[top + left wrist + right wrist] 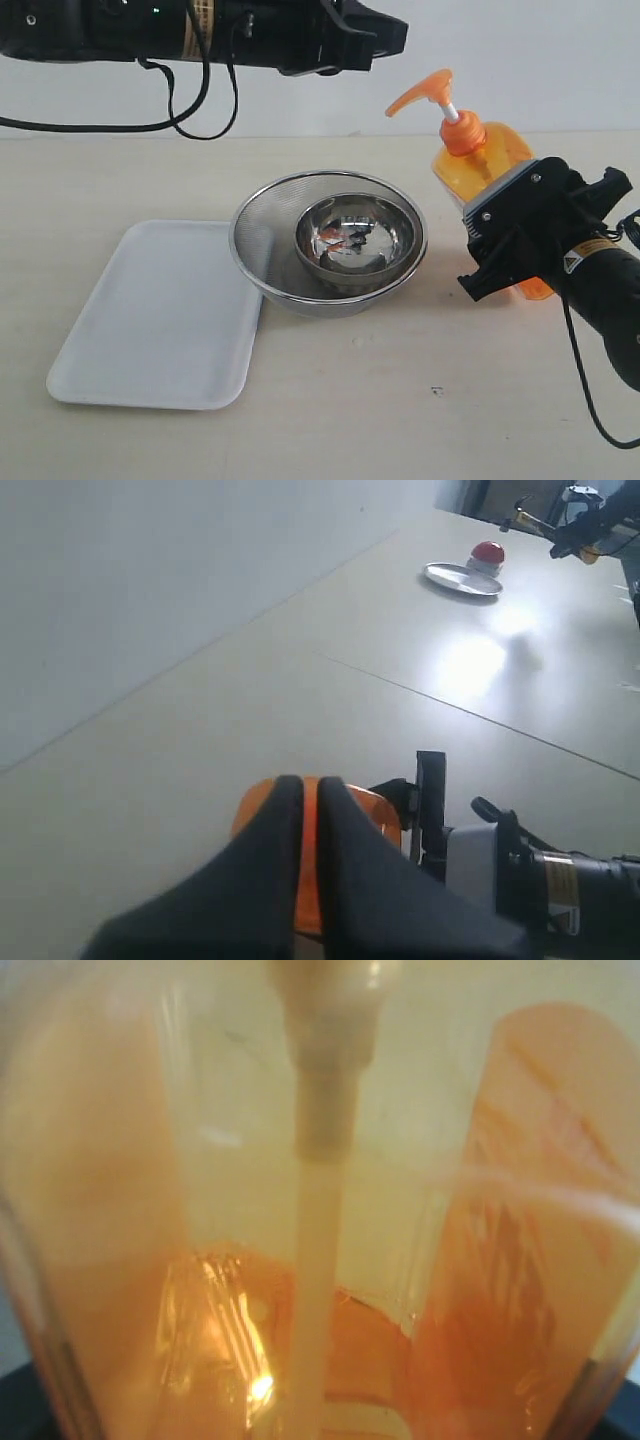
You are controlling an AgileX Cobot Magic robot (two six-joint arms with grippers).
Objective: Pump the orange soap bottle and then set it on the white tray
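The orange soap bottle [482, 160] is tilted, its top leaning to the left, at the right side of the desk [400, 420], to the right of the other things, its orange pump head [430, 88] raised on the white stem with the spout pointing left. The right gripper [495, 240] grasps it around the body, jaws spread wide with one on each flat side of the bottle, well below the collar. Whether the bottle's base rests on the desk or hangs just above it cannot be told. The right wrist view is filled by the translucent orange wall and the pale dip tube [315, 1260] running down inside it.

The left gripper [385, 38] hangs above and to the left of the pump head, apart from it. Its two black fingers [280, 860] are pressed together with nothing between them, and in the left wrist view the orange pump top shows just beyond their tips.

In the middle of the desk sits a round steel mesh strainer [262, 235] with a shiny steel bowl [355, 240] inside it. The white tray [150, 320] lies flat on the left, its right edge touching or tucked just under the strainer's rim, well apart from the bottle.
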